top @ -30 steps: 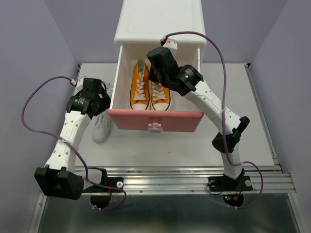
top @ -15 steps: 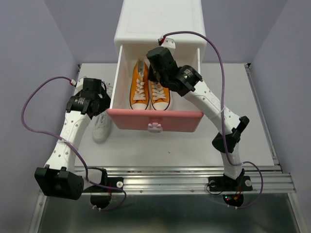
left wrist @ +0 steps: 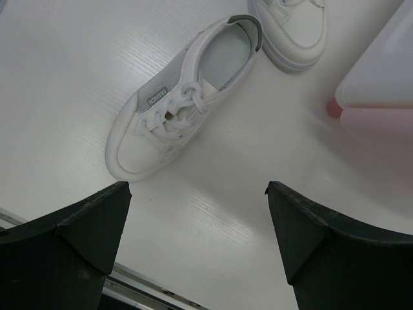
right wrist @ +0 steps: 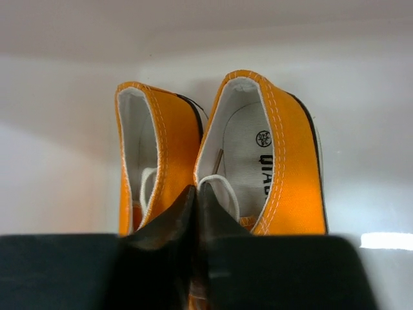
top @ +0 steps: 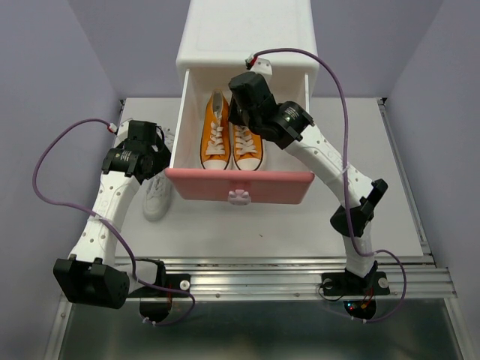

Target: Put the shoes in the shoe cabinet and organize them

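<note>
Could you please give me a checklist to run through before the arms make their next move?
1. Both orange canvas sneakers side by side in the open white plastic drawer with the pink front: ok.
2. The right hand clear of them: cannot tell; it is just opening at their heels.
3. The left hand open: ok.
4. The white lace-up sneakers stowed: not ok; both lie on the white table.

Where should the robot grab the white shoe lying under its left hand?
Probably by the side wall beside the opening, coming from above. The white shoe stands on its sole with the opening facing up, so one finger can slip inside and one stay outside. The left gripper hangs open above it.
</note>
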Motion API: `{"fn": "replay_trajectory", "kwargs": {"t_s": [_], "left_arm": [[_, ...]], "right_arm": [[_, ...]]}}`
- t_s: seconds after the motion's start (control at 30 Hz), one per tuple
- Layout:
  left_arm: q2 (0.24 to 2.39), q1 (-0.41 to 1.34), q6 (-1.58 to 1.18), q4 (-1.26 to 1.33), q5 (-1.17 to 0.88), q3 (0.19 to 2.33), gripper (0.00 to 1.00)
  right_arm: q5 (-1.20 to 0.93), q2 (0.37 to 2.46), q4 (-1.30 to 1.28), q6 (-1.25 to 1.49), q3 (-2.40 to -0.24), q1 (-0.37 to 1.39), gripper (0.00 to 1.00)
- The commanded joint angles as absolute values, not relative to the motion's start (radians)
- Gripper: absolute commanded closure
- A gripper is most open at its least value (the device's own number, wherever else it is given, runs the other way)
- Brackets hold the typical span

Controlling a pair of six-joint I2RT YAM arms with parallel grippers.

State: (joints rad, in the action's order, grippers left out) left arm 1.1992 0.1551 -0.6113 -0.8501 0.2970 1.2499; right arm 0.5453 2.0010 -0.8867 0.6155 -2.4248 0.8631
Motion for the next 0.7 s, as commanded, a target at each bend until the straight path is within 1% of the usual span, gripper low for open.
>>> {"fn": "replay_trajectory", "kwargs": {"t_s": [0.0,0.03,0.07,0.1,0.17,0.2,0.27,0.3,0.37,0.4,0.5,0.67], "left_arm": [[1.169,0.149,-0.626,-0.867,0.318,1.236,0.01],[1.164,0.149,-0.629,-0.867,0.319,1.236,0.01],[1.163,0.149,-0.63,-0.865,0.319,1.236,0.01],[1.163,0.149,-0.632,-0.864,0.319,1.236,0.01],[1.161,0.149,-0.634,-0.862,0.318,1.238,0.01],[1.161,0.149,-0.634,-0.862,0.318,1.239,0.01],[1.163,0.149,-0.634,-0.859,0.314,1.243,0.01],[1.163,0.147,-0.634,-0.859,0.314,1.246,0.01],[1.163,0.149,-0.634,-0.857,0.313,1.249,0.01],[1.163,0.149,-0.634,-0.857,0.313,1.25,0.01],[1.161,0.149,-0.635,-0.853,0.31,1.256,0.01],[1.169,0.149,-0.632,-0.844,0.305,1.284,0.01]], "right_arm": [[0.606,1.959,-0.75,0.626,-2.393,0.824,0.63],[0.609,1.936,-0.749,0.63,-2.379,0.824,0.52],[0.62,1.924,-0.75,0.635,-2.363,0.824,0.47],[0.624,1.911,-0.75,0.637,-2.332,0.824,0.37],[0.635,1.881,-0.749,0.629,-2.31,0.824,0.32],[0.637,1.873,-0.75,0.614,-2.297,0.824,0.27],[0.643,1.853,-0.749,0.598,-2.292,0.824,0.23],[0.643,1.847,-0.747,0.575,-2.295,0.824,0.19],[0.627,1.839,-0.736,0.539,-2.302,0.824,0.13],[0.615,1.823,-0.709,0.493,-2.296,0.824,0.0],[0.555,1.774,-0.626,0.422,-2.27,0.824,0.0],[0.451,1.718,-0.551,0.38,-2.25,0.824,0.0]]}}
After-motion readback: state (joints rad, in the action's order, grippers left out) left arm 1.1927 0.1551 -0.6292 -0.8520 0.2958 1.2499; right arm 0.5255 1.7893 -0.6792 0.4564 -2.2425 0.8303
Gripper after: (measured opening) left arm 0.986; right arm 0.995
